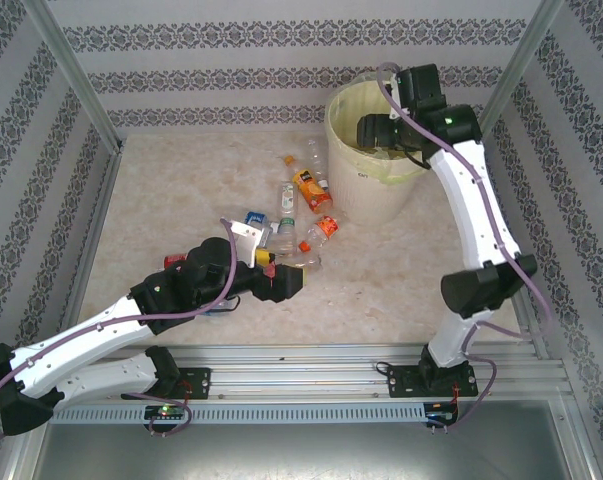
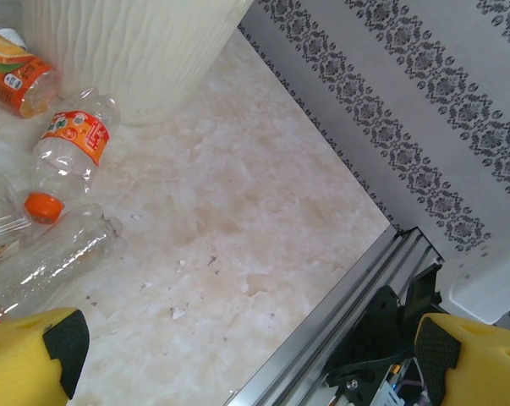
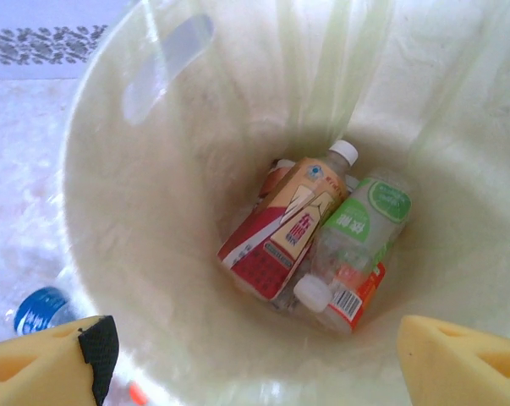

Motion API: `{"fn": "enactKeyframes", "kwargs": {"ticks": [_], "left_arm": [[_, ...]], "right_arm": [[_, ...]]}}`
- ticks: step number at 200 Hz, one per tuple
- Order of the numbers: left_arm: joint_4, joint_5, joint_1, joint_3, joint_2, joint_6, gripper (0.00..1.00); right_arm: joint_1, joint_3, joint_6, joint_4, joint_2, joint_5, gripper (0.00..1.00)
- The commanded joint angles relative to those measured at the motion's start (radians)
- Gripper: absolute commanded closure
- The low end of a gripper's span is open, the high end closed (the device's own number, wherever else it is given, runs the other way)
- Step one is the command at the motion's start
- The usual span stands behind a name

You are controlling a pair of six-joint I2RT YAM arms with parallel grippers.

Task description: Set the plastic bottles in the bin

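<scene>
The cream bin [image 1: 379, 190] with its pale yellow liner stands at the back right. My right gripper [image 1: 376, 131] hangs open over its mouth, holding nothing. In the right wrist view the open gripper [image 3: 250, 364] looks down on three bottles at the bottom: a red-and-tan one [image 3: 287, 228], a green-label one [image 3: 366, 218] and an orange-label one [image 3: 353, 298]. Several more bottles lie on the table left of the bin, among them an orange bottle [image 1: 311, 189] and an orange-capped one [image 1: 326, 229]. My left gripper [image 1: 279, 280] hovers well above the near edge of this pile, open and empty [image 2: 246, 364]. The orange-capped bottle [image 2: 68, 144] and a clear bottle [image 2: 56, 260] lie beyond it.
Patterned walls enclose the marble table [image 1: 181, 200] on three sides. An aluminium rail [image 1: 311, 355] runs along the near edge, and the right arm's base [image 2: 381, 338] is seen past it. The bin's ribbed wall [image 2: 136, 51] rises just right of the pile.
</scene>
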Motion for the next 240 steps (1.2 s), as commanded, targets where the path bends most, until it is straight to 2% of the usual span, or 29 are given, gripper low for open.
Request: {"fn": "enactKeyframes", "kwargs": {"ticks": [1,22,92,125,172,208,240], "left_arm": [[-0.048,-0.021,-0.004,-0.004,-0.018,0.038,0.0],[-0.136,-0.066,-0.004,0.022,-0.007,0.093,0.0],[-0.407,-0.163,-0.003,0.144,0.08,0.248,0.0],[-0.455,-0.174,0.023,0.145,0.142,0.309,0.0],[-0.48,-0.13,0.06,0.162,0.294,0.386,0.0],[-0.476,-0.111,0.106,0.176,0.4,0.44,0.0],[-0.478,-0.159,0.14,0.2,0.503,0.496,0.0]], "right_arm": [[0.026,-0.107,-0.023,0.065,-0.105,0.047,0.14],[0.063,-0.254,-0.007,0.108,-0.211,0.039,0.13],[0.167,-0.707,0.142,0.259,-0.54,-0.104,0.09],[0.183,-0.871,0.213,0.306,-0.645,-0.177,0.02],[0.189,-1.076,0.266,0.394,-0.777,-0.328,0.02],[0.188,-1.182,0.302,0.411,-0.843,-0.358,0.02],[0.189,-1.239,0.326,0.419,-0.886,-0.364,0.02]]}}
